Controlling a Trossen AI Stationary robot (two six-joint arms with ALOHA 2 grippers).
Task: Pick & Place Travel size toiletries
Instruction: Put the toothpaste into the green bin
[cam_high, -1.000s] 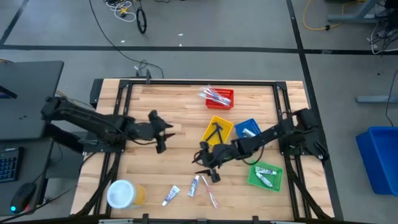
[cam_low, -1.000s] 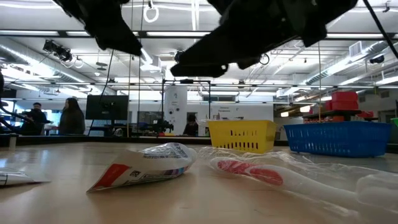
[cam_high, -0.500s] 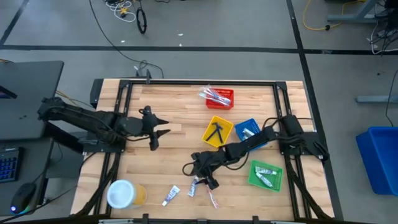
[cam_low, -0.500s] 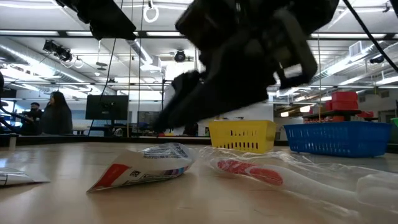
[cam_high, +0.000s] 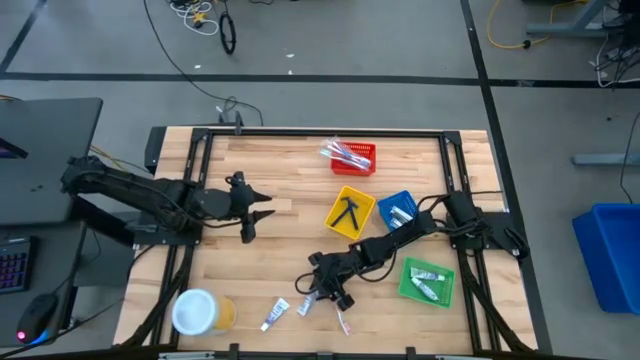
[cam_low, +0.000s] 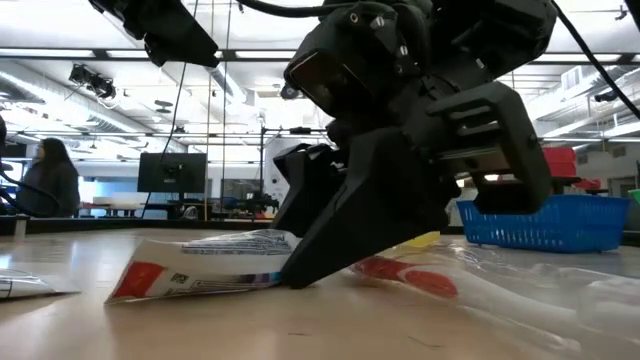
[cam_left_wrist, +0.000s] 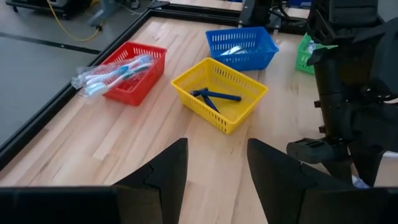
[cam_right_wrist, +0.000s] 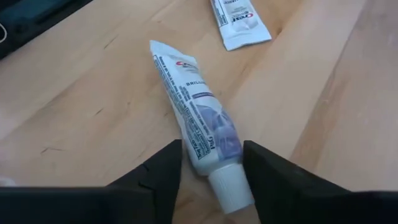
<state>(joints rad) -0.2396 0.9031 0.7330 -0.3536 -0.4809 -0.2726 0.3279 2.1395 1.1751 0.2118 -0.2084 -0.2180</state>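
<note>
On the wooden table (cam_high: 280, 180), the right gripper (cam_right_wrist: 210, 163) (fingers apart) straddles 1 toothpaste tube (cam_right_wrist: 198, 134); left gripper (cam_left_wrist: 214, 163) hovers open.

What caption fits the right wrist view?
Right gripper, fingers open, straddles the cap end of a small white toothpaste tube on the wooden table.

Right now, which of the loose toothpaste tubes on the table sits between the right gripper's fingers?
The tube with its cap toward the right gripper, whose open fingers straddle it. The other tube lies apart, untouched.
</note>
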